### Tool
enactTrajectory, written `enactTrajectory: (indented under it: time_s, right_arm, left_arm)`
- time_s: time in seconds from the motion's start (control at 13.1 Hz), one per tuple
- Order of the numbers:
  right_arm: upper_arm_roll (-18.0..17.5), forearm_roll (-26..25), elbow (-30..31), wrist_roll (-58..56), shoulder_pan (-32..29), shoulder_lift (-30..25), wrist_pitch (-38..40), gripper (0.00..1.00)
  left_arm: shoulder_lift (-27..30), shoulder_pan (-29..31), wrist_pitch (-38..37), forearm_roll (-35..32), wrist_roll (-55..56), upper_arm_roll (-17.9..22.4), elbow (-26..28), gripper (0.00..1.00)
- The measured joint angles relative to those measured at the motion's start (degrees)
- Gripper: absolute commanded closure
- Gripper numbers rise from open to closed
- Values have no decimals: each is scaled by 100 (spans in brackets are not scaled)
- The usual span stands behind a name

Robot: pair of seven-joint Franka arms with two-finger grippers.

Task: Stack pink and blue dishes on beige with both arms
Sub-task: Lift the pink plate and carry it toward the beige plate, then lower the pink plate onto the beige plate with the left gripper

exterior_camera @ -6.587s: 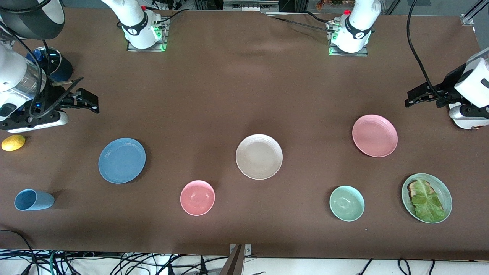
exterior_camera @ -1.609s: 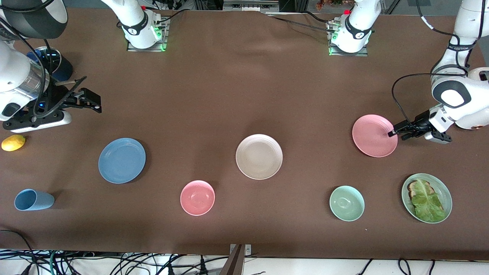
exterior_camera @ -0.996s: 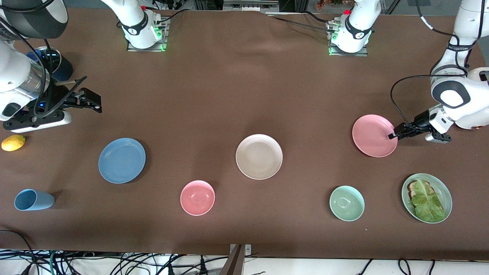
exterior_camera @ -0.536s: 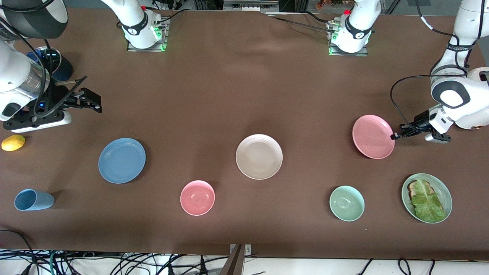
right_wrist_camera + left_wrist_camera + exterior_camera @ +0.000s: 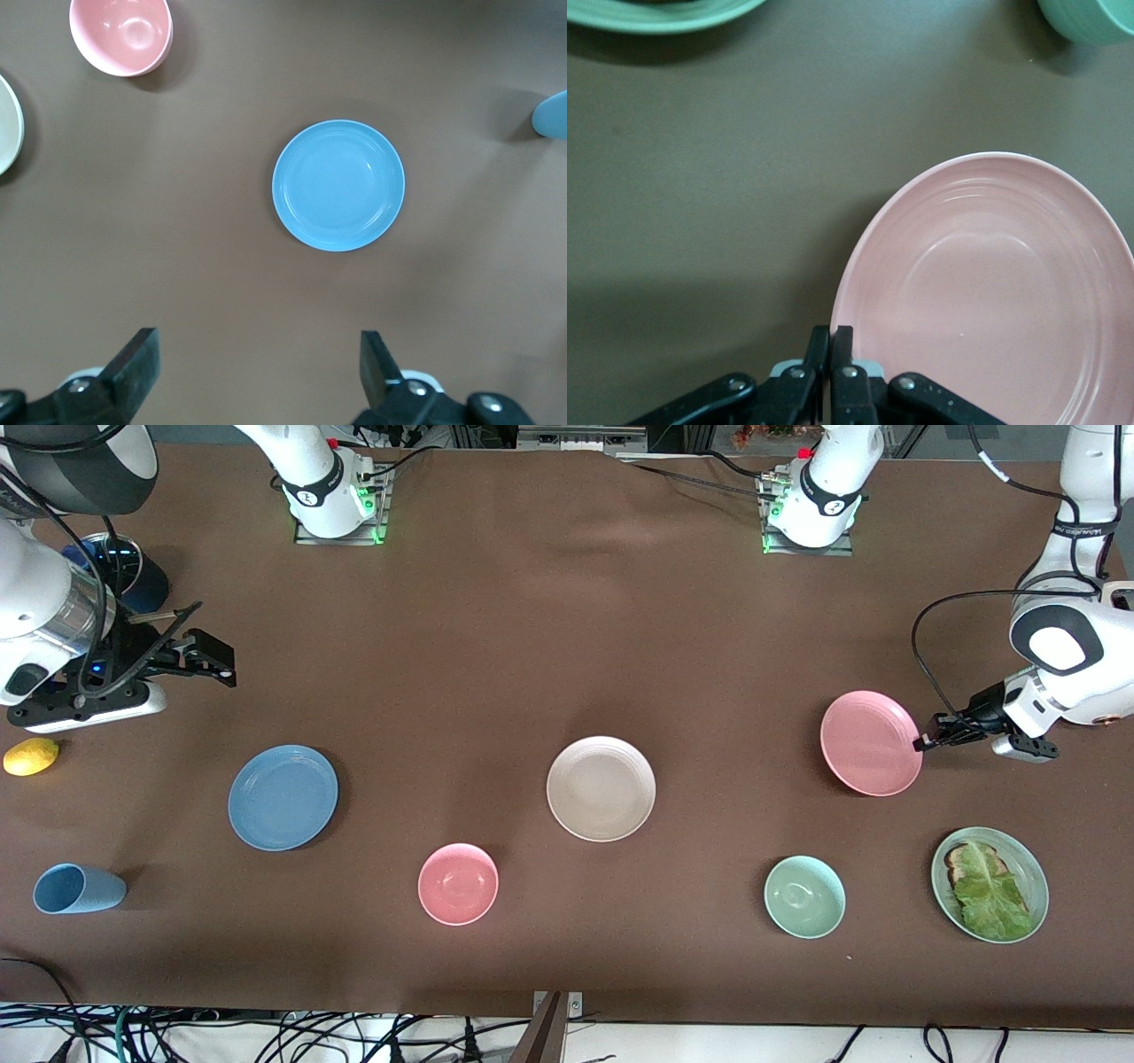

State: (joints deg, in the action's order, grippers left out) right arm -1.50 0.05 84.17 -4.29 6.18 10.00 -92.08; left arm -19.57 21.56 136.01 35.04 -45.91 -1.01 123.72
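The pink plate (image 5: pixel 870 742) lies toward the left arm's end of the table, a little tilted, a shadow under its gripped side. My left gripper (image 5: pixel 923 744) is shut on its rim; in the left wrist view the fingers (image 5: pixel 842 347) pinch the edge of the pink plate (image 5: pixel 983 292). The beige plate (image 5: pixel 601 788) sits flat mid-table. The blue plate (image 5: pixel 283 797) lies flat toward the right arm's end. My right gripper (image 5: pixel 211 666) waits open in the air, with the blue plate (image 5: pixel 338 185) apart from the right gripper (image 5: pixel 257 341).
A pink bowl (image 5: pixel 458 883) and a green bowl (image 5: pixel 804 896) stand nearer the front camera than the plates. A green plate with lettuce (image 5: pixel 990 884), a blue cup (image 5: pixel 78 888) on its side and a lemon (image 5: pixel 31 755) lie near the table's ends.
My left gripper came down from high over the table to the pink plate's rim and shut on it; the plate has tipped and shifted slightly toward the left arm's end. The right arm barely moved.
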Motion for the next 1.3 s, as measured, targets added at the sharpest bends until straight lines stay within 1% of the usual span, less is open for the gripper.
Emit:
enactTrajectory:
  time_s: [0.15, 0.31, 0.54, 0.69, 0.84, 1.07, 1.3]
  right_arm:
    - [0, 0, 0, 0, -1, 0, 0, 0]
    - [0, 0, 0, 0, -1, 1, 0, 0]
    - [5, 0, 0, 0, -6, 12, 0, 0]
    - [8, 0, 0, 0, -9, 37, 0, 0]
    - [9, -1, 0, 0, -9, 73, -11, 0]
    - [6, -112, 1, 0, -5, 111, -59, 0]
    - [11, -197, 1, 0, -14, 192, -100, 0]
  left_arm:
    - [355, -200, -206, -592, 772, -104, -104, 100]
    - [591, -304, -245, -702, 1235, -416, -150, 100]
    - [655, -377, -243, -820, 1881, -1043, -254, 100]
    - [655, -573, -240, -1241, 2624, -1287, -355, 100]
    - [652, -922, -239, -1521, 3294, -1338, -474, 100]
    - [591, -1534, -228, -1531, 3997, -1345, -637, 100]
    - [378, -2095, -103, -1531, 4587, -1342, -881, 100]
